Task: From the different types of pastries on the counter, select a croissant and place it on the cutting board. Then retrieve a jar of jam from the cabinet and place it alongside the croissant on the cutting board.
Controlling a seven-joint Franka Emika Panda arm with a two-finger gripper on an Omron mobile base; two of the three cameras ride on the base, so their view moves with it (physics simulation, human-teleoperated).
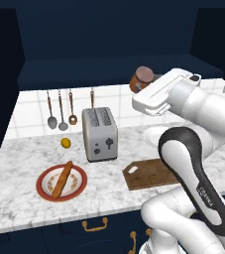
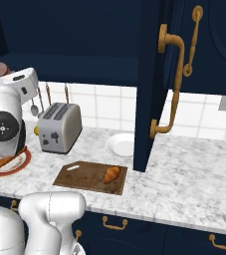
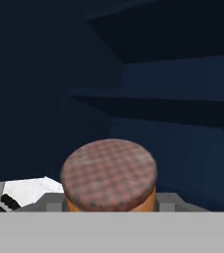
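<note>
One jar of jam (image 1: 141,78) is held up in front of the dark blue cabinet (image 1: 104,44), well above the counter (image 1: 25,163). The gripper (image 3: 111,206) has it: in the hand view the jar's checked reddish lid sits right between the two grey fingers (image 3: 48,201), with a strip of orange jar side below the lid, so the jaws are partly closed around the jar. In the left base view the jar sticks out beyond the white hand, tilted.

One croissant (image 2: 111,174) lies on the single cutting board (image 2: 79,175), toward the board's right end as the right base view shows it. The board lies near the counter's front edge.

On the counter's left part stands one red-rimmed plate (image 1: 45,189) with one long bread stick (image 1: 62,179) lying across it. One small lemon (image 1: 65,143) sits behind the plate, near the one silver toaster (image 1: 99,134). One white plate (image 2: 120,145) sits behind the board, close to the counter's back edge. Four utensils (image 1: 59,110) hang on the tiled wall (image 1: 119,104).
</note>
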